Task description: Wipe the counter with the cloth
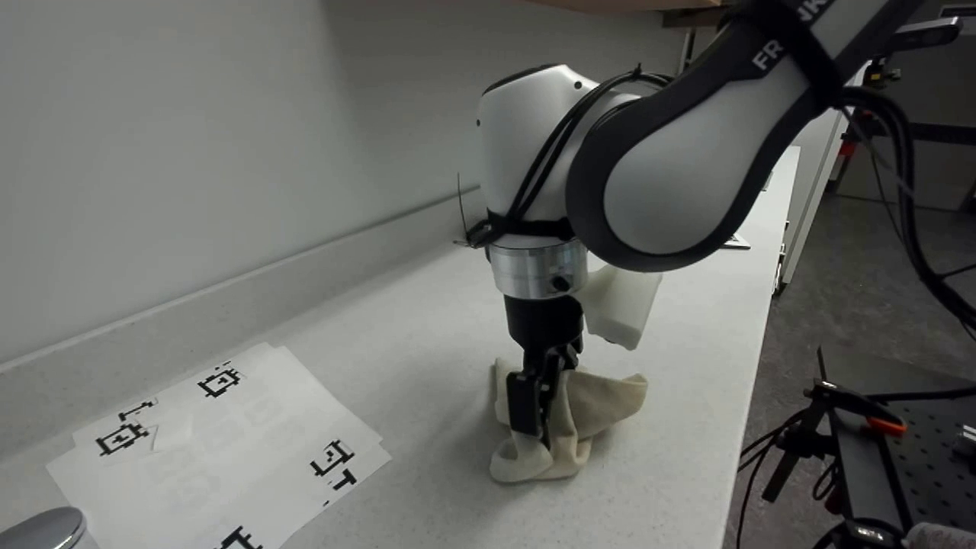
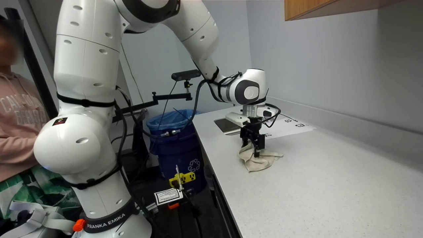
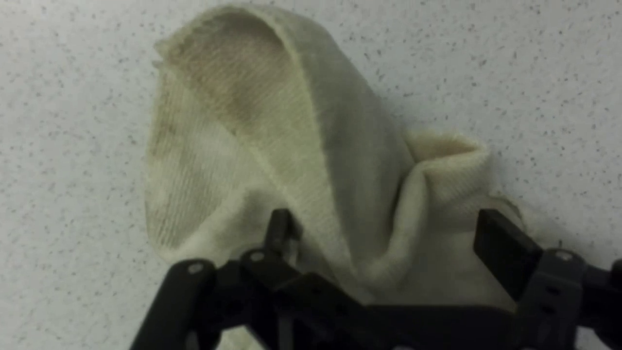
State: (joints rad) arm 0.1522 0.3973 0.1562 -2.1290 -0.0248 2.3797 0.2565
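The cloth (image 1: 602, 400) is cream-beige and crumpled on the white speckled counter (image 1: 435, 488). It also shows in an exterior view (image 2: 259, 164), spread under the fingers. My gripper (image 1: 534, 435) points down at the cloth, with its fingertips low in the folds. In the wrist view the gripper (image 3: 384, 221) is open, its black fingers wide apart. Folds of the cloth (image 3: 301, 126) rise between and in front of the fingers. Part of the cloth is hidden behind the gripper body. Whether the fingertips touch the counter cannot be told.
White paper sheets (image 1: 229, 457) with black markers lie on the counter, and a shiny round lid (image 1: 46, 526) shows at the corner. A metal plate (image 2: 228, 126) lies near the counter edge. A wall runs along the back, below a wooden cabinet (image 2: 310, 9). A blue bin (image 2: 175, 145) stands beyond the edge.
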